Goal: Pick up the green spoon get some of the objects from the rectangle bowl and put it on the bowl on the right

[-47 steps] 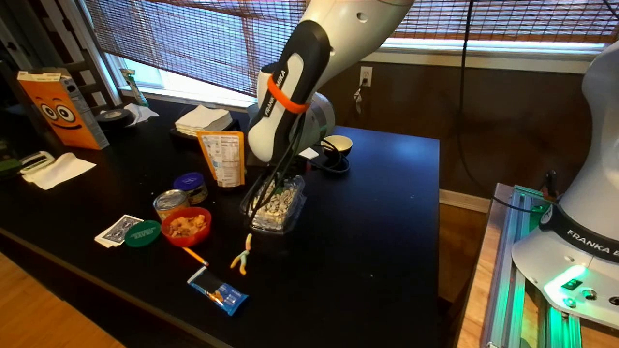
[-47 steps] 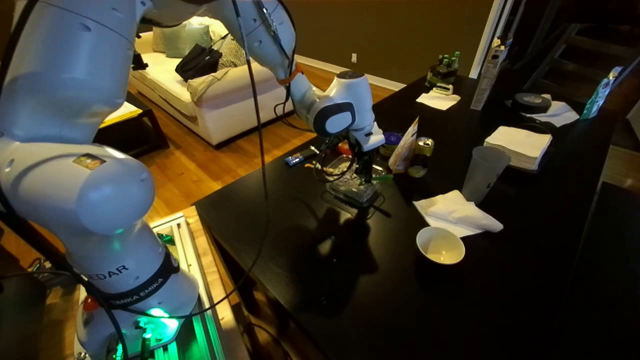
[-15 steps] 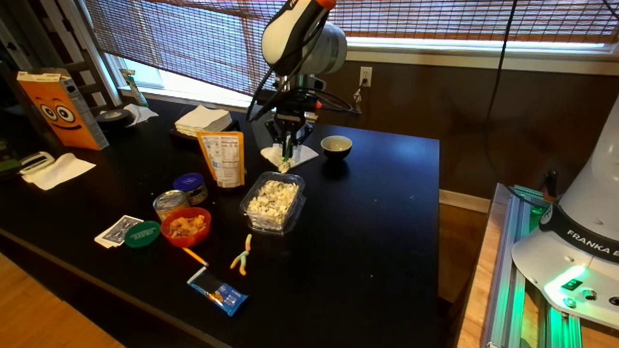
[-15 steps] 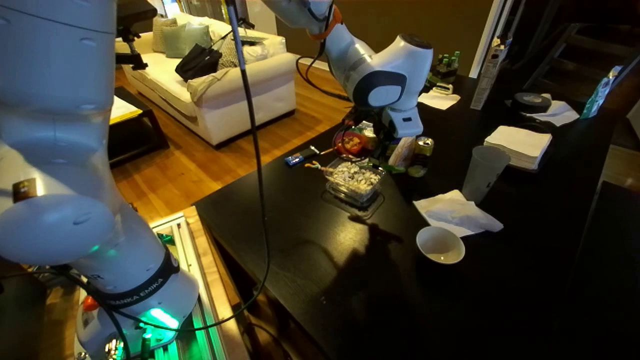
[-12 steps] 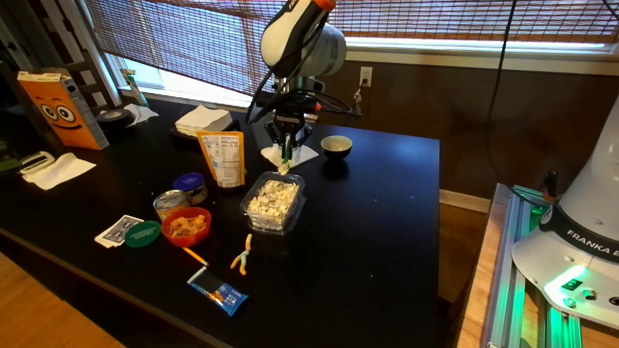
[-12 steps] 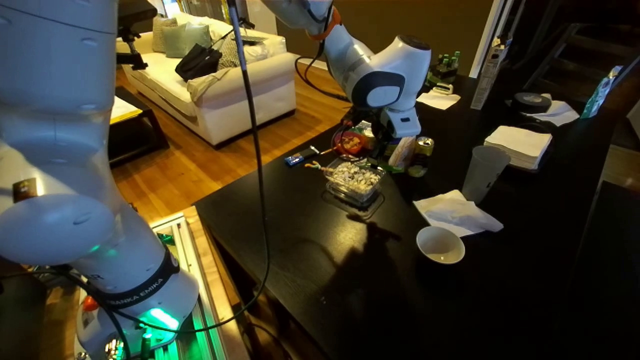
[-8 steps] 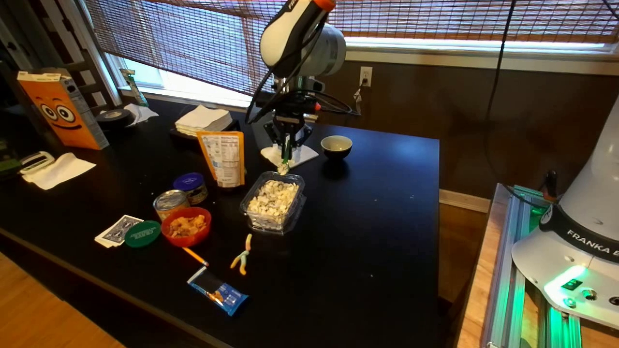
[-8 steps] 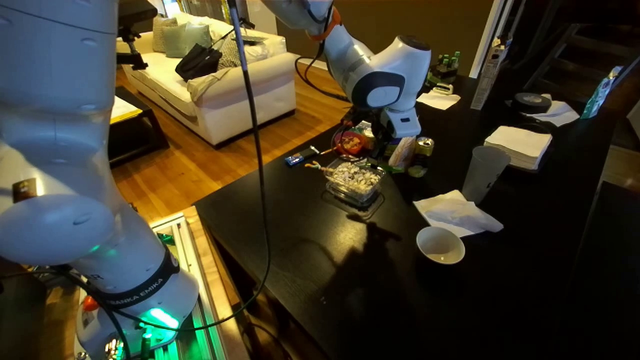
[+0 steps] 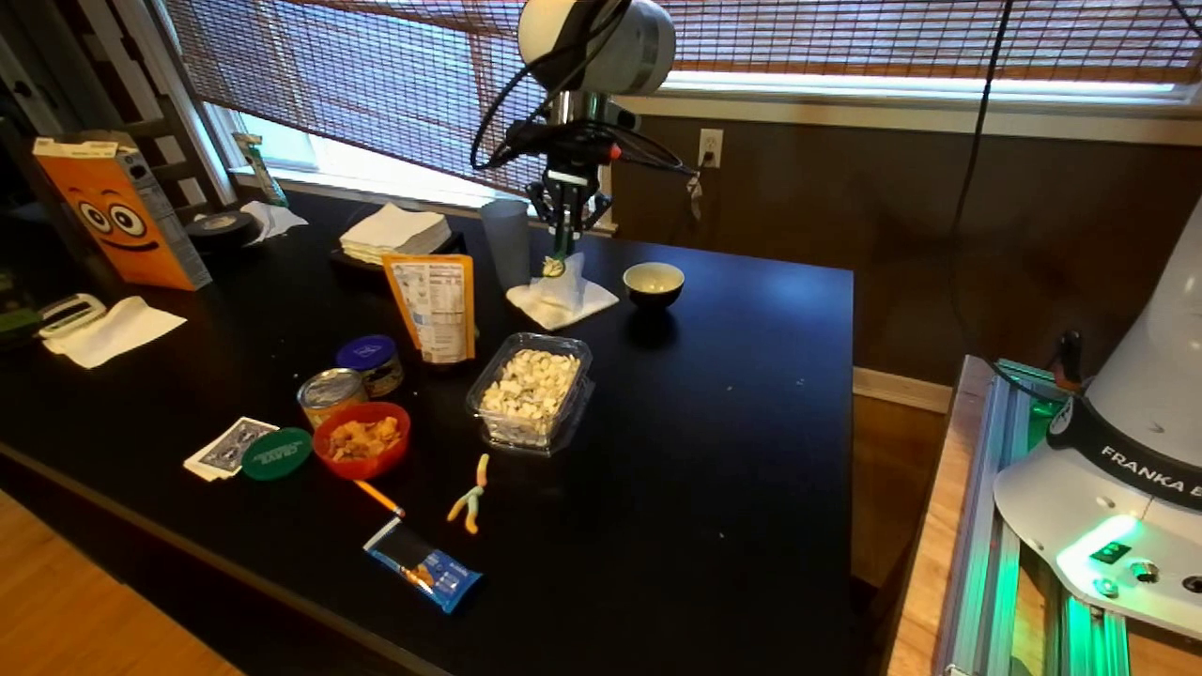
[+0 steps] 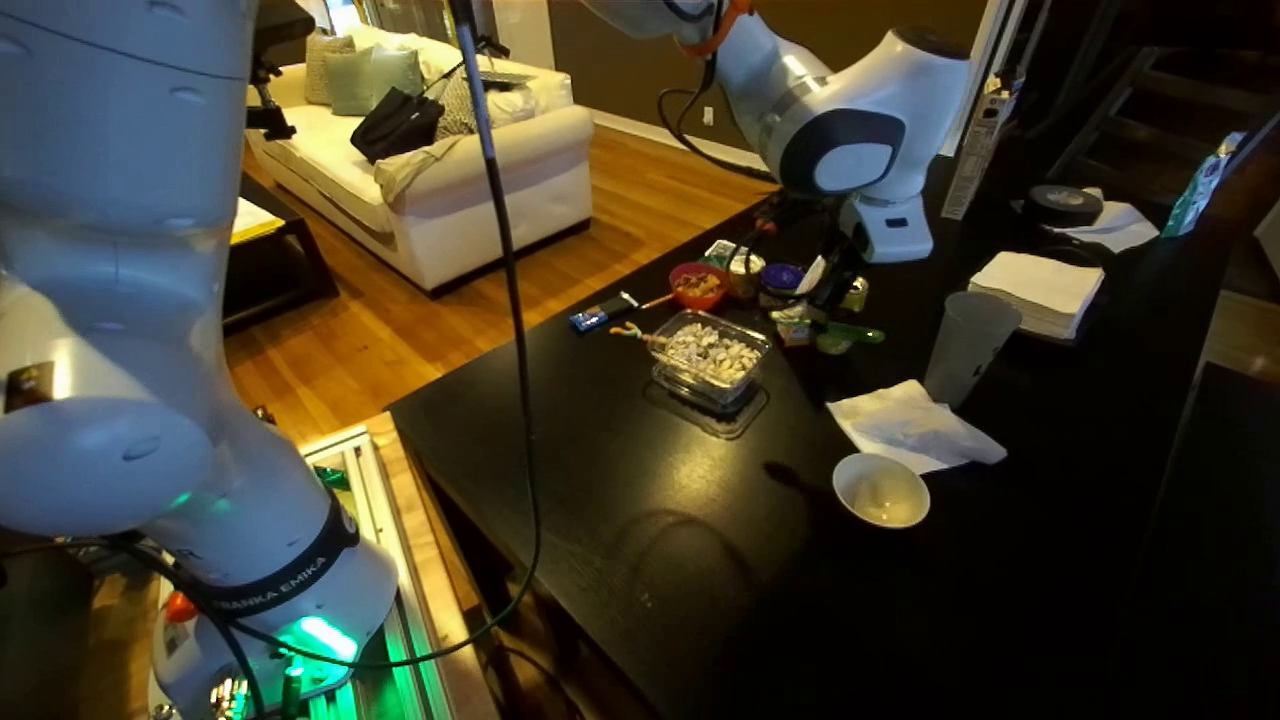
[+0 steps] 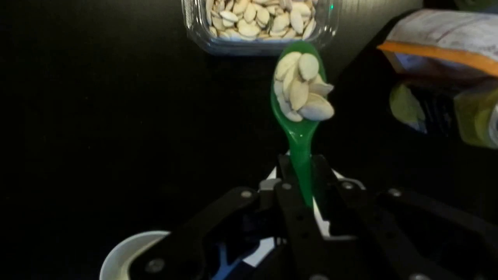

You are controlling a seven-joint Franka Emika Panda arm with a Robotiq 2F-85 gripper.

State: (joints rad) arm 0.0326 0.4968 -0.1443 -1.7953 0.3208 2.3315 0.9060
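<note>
On the black table [image 9: 695, 526], in an exterior view, I see the clear tub [image 9: 516, 434], dark bowl [image 9: 654, 299] far and right, red bowl [image 9: 370, 469] left, blue packet [image 9: 424, 567] near.

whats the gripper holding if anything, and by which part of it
The gripper holds the spoon by its handle, near the end that carries the seeds.

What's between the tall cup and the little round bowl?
A white napkin lies between the tall cup and the round bowl: both exterior views show it there.
</note>
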